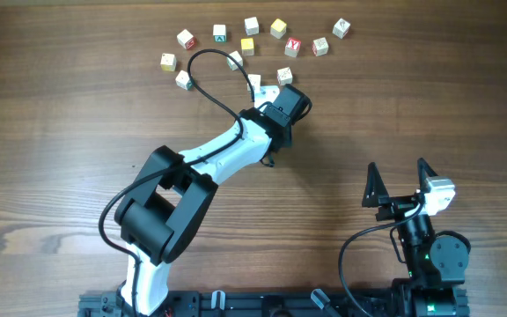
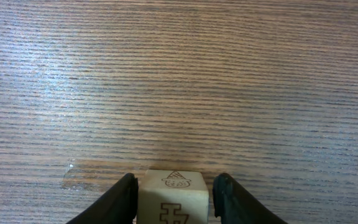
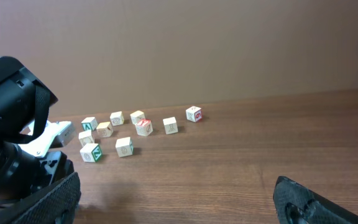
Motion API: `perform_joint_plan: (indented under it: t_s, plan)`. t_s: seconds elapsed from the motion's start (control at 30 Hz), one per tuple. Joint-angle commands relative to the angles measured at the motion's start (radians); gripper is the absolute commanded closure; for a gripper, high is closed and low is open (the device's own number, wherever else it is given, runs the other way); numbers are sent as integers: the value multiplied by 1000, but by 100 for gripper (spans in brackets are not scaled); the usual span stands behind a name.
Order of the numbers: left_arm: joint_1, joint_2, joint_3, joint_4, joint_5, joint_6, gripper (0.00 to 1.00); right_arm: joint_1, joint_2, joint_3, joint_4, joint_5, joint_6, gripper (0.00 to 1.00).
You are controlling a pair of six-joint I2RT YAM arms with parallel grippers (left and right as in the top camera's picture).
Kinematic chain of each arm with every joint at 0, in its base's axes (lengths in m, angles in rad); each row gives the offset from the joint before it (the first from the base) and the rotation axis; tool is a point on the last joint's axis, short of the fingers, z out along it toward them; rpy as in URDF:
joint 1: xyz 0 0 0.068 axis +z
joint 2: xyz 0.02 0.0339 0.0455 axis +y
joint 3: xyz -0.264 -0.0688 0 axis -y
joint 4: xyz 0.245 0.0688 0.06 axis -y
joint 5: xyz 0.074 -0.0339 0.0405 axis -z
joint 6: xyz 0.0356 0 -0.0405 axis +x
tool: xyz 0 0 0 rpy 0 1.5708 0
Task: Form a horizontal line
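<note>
Cube [image 2: 171,190] in left claw [image 2: 174,182], base cropped

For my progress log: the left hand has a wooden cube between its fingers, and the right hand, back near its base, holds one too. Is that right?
Not quite. The right hand holds nothing: its fingers stand wide open with only bare table between them, as the right wrist view shows. The rest is right: the left hand has a wooden cube between its fingers.
</note>
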Motion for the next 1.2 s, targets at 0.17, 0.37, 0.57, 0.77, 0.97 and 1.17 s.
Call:
perform_joint_plan:
  t_s: [0.17, 0.37, 0.57, 0.77, 0.97, 1.17]
  plan:
    - [6, -48, -4, 10, -19, 2, 38, -6, -11, -1, 6, 17, 7, 0]
    - [12, -181, 45, -31, -19, 138, 12, -6, -11, -1, 6, 17, 7, 0]
    - [65, -408, 62, -80, -38, 160, 0, -6, -11, -1, 6, 17, 7, 0]
    - [163, -594, 62, -178, -52, 159, 0, -6, -11, -1, 6, 17, 7, 0]
    - [257, -660, 62, -273, -52, 159, 0, -6, -11, -1, 7, 16, 7, 0]
    - [333, -660, 62, -317, -51, 154, 0, -6, -11, -1, 18, -136, 452, 0]
